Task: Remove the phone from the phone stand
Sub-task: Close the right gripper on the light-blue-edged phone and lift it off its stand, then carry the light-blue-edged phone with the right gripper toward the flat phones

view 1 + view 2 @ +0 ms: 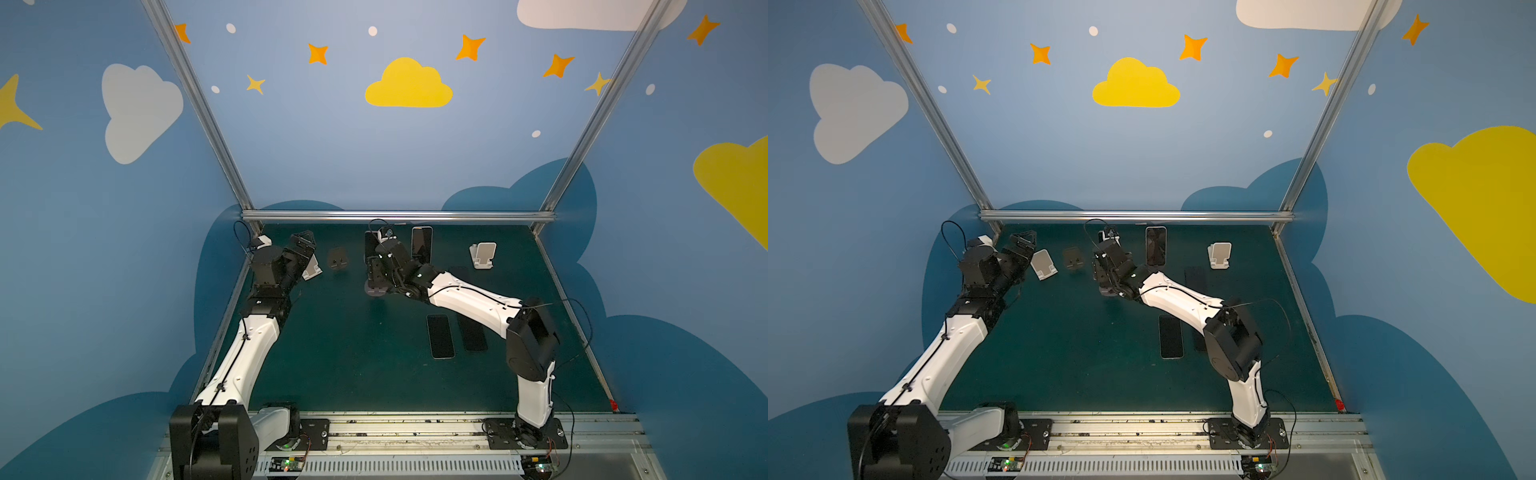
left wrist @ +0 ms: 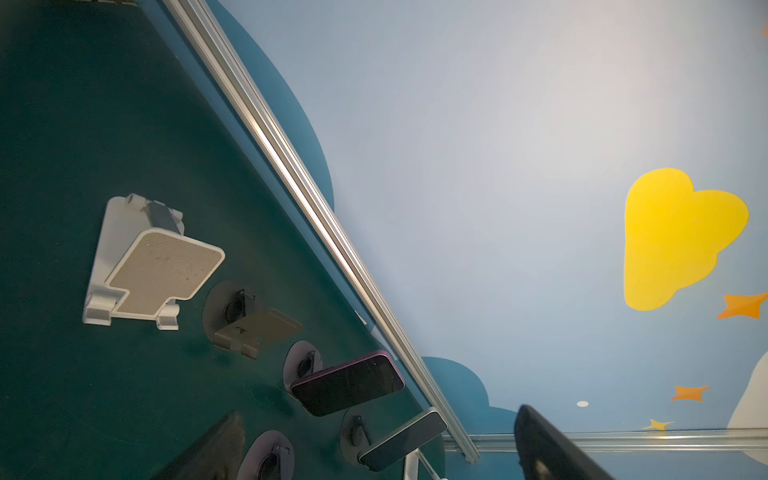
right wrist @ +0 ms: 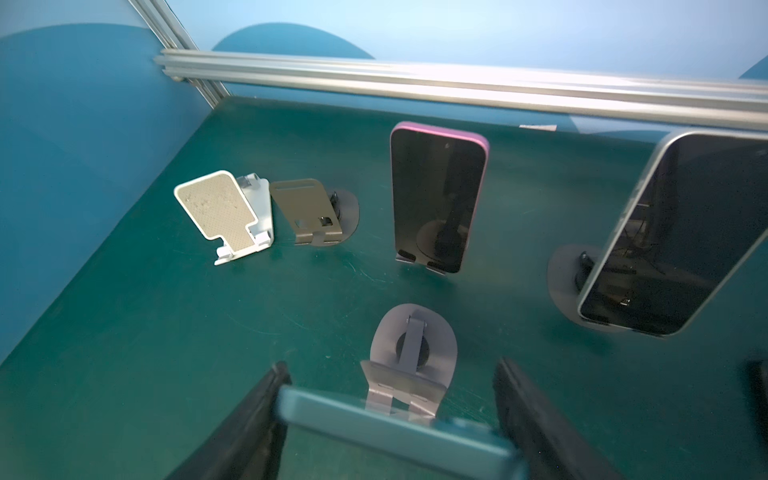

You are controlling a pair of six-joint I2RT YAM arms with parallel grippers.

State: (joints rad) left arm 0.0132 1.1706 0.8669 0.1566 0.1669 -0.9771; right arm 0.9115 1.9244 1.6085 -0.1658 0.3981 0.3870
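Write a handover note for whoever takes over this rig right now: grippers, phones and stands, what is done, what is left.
Left gripper: open, empty, beside the white stand at the back left.
Right gripper: closed on the edges of a phone at its grey stand; unclear whether it has cleared the stand.
Done: two flat phones lie on the table, front right.
Left: lift this phone away and set it down; the pink phone and the silver phone sit on stands.
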